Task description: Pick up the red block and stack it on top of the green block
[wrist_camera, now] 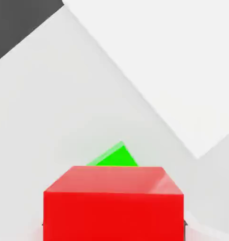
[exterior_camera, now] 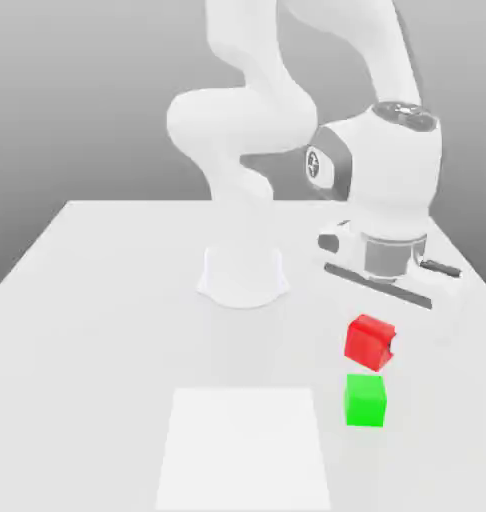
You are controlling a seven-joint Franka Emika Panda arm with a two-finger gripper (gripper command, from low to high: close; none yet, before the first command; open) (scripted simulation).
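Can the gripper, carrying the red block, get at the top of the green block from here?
Probably yes: the red block hangs in the gripper just above the green block, whose top looks bare.

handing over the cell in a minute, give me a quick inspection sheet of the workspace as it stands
surface: white table, with a brighter white square patch near the front edge
job's things: red block is lifted off the table and tilted, just above the green block; not yet set down on it. green block sits flat on the table, to the exterior view's right of the patch
clutter: nothing seen
grippers: gripper hangs over the blocks with the red block between its fingers; in the hand view the red block sits close up with the green block behind it
cables: nothing seen
surroundings: plain grey backdrop; arm base stands mid-table
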